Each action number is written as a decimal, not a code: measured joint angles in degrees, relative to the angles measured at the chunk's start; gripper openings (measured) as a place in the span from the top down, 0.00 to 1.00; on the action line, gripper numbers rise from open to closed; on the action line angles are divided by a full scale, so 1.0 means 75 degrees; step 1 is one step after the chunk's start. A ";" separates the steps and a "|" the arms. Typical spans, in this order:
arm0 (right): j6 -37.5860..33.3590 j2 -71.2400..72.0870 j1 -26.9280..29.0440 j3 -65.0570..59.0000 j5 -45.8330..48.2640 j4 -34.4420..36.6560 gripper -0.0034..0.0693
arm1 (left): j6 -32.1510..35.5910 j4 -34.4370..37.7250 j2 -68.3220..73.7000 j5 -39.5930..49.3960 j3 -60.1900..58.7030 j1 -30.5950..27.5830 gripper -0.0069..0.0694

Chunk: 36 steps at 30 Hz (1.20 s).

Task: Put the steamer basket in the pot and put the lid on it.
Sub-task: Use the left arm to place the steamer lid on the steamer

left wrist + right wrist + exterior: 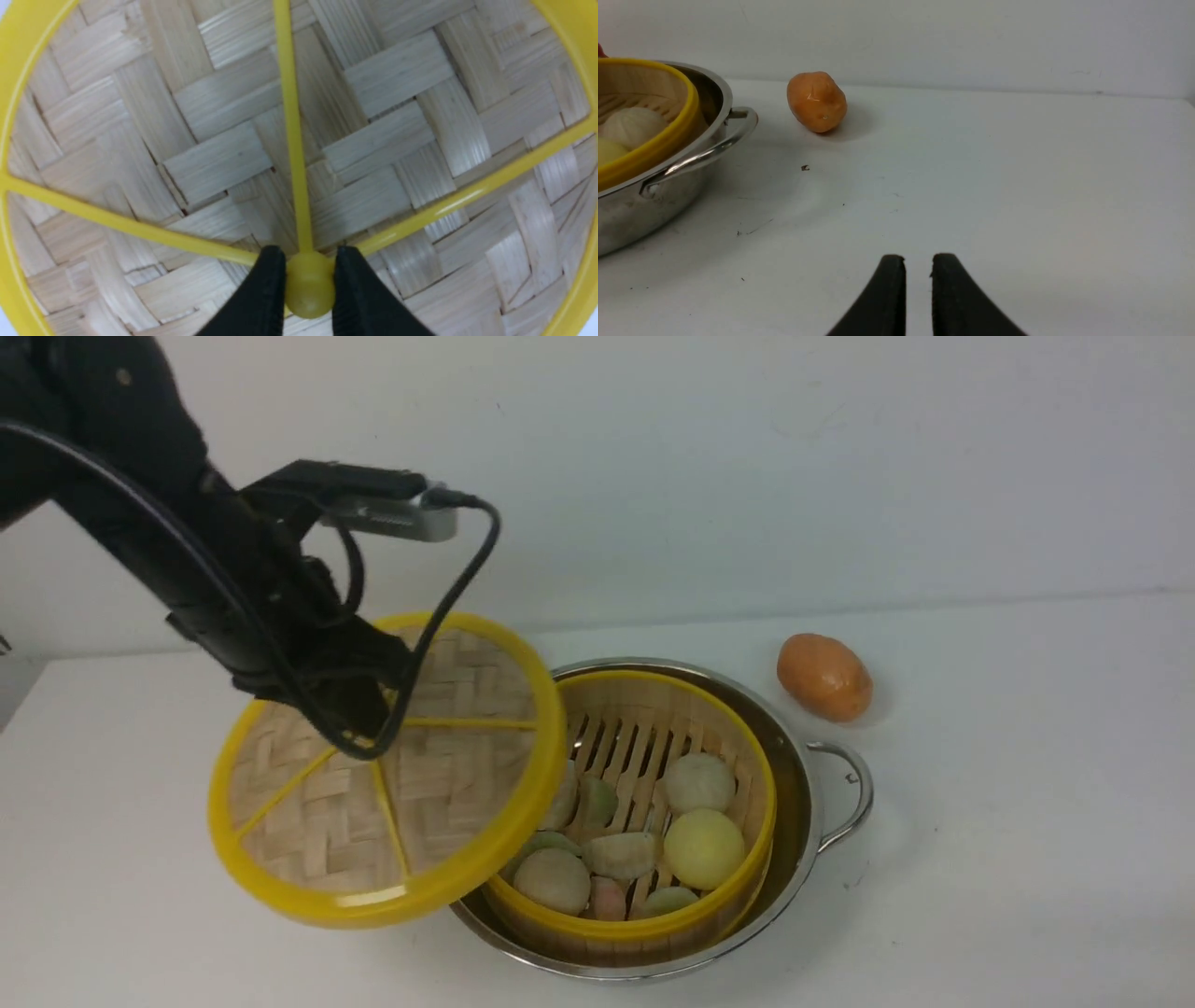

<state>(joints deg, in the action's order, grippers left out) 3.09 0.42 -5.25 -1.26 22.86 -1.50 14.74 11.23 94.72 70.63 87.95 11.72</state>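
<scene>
The pot (810, 821) stands on the near part of the table (1008, 821), a little right of the lid, its one visible loop handle (864, 803) out to the right. Inside it sits the steamer basket (767, 803), dumplings and buns in view on its slats; it looks roughly level, its rim nearest the pot wall on the far side.

The lid (551, 728) hangs to the left, tilted, its right edge overlapping the basket's left side in the front view. The left gripper (309, 280) has its fingertips closed on the yellow centre knob (309, 284). The right gripper (919, 261) has its fingertips slightly parted with nothing between them.

Farther off, beyond the pot and to its right, lies an orange-brown lump (825, 678), apart from the steel.

The step in hand seems to be bringing the lid over the basket. Done well, it would be carried right with its lower edge kept above the basket's rim, levelled and centred before being lowered straight down, and released only once it bears evenly all round. With only the knob pinched, a bump could swing the disc or push the basket askew.
</scene>
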 joint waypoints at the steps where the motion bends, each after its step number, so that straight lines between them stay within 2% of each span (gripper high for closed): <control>1: 0.0000 0.0000 0.0000 0.0000 0.0000 0.0000 0.84 | -0.0133 -0.0042 0.0051 0.0000 0.0239 0.0183 0.76; 12: 0.0000 0.0000 0.0000 0.0000 0.0000 0.0000 0.84 | -0.0333 -0.0244 0.1100 0.0015 0.1589 0.1427 0.76; 19: 0.0000 0.0000 0.0000 0.0000 0.0000 0.0000 0.84 | -0.0458 -0.0854 0.2022 0.0015 0.2003 0.2220 0.76; 36: 0.0000 0.0000 0.0000 0.0000 0.0000 0.0000 0.84 | -0.0437 -0.1219 0.2561 0.0001 0.2057 0.2550 0.76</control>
<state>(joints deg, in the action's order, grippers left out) 3.09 0.42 -5.25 -1.26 22.86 -1.50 11.46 2.09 113.93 70.64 103.38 30.84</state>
